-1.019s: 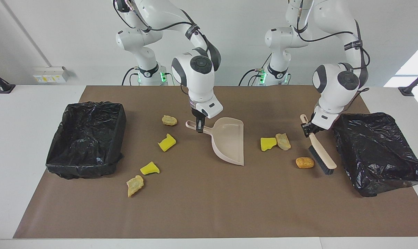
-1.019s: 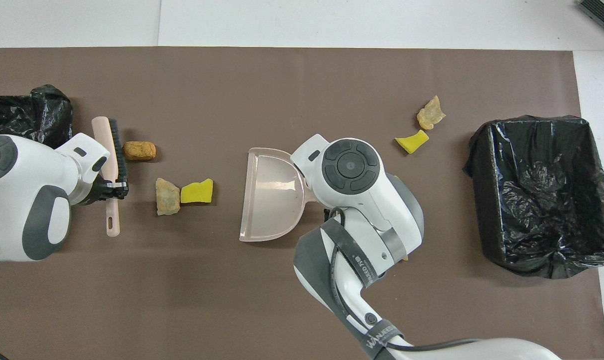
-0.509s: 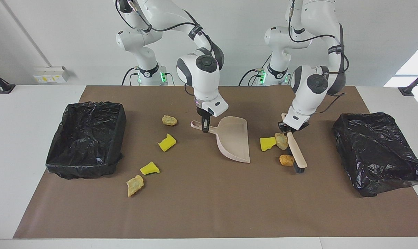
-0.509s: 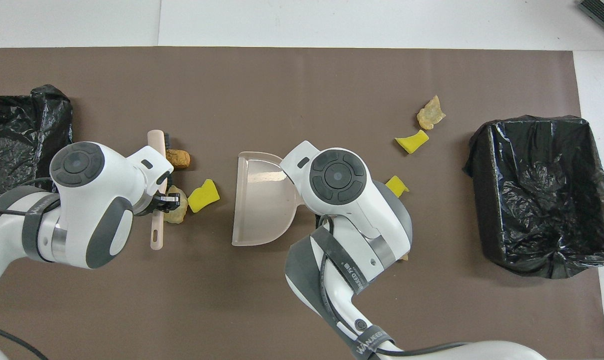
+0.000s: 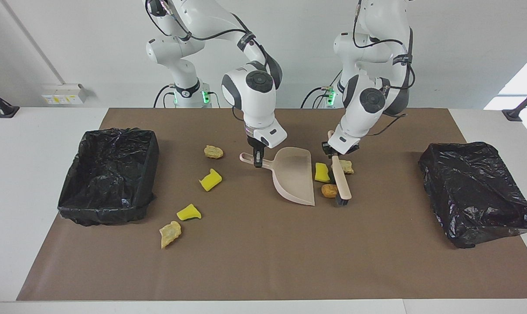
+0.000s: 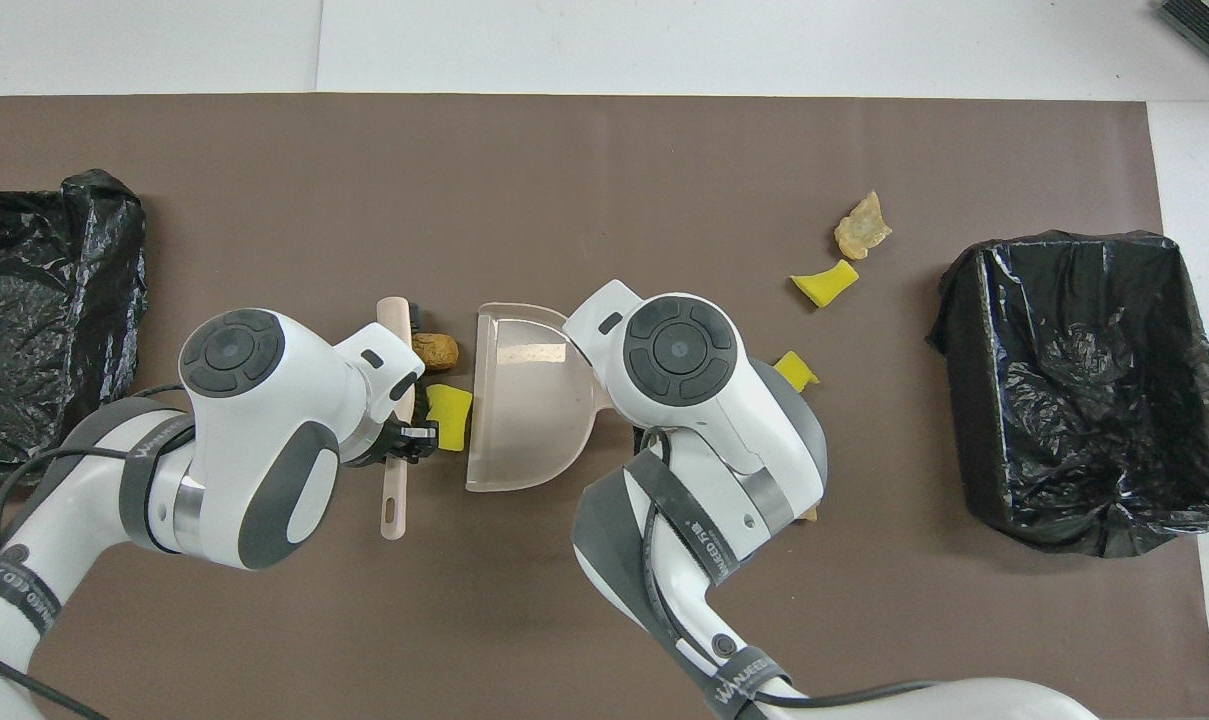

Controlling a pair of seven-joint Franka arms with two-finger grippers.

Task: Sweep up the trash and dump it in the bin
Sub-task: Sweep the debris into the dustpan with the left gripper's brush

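My left hand [image 5: 333,153], clamped on the brush [image 5: 342,183], has swept three scraps — yellow sponge [image 5: 321,172], two bread lumps [image 5: 329,190] — up against the dustpan [image 5: 294,179] mouth, which my right hand [image 5: 257,163] grips by its handle; four scraps remain near the right arm's bin [image 5: 108,174].

I count three yellow sponge chunks [image 5: 210,179] and four tan bread-like lumps [image 5: 213,151], seven scraps in all. I also see two black-lined bins [image 5: 108,174], one dustpan [image 5: 294,179] and one brush [image 5: 342,183].

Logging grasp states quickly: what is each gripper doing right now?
Left gripper: shut on the brush handle.
Right gripper: shut on the dustpan handle.
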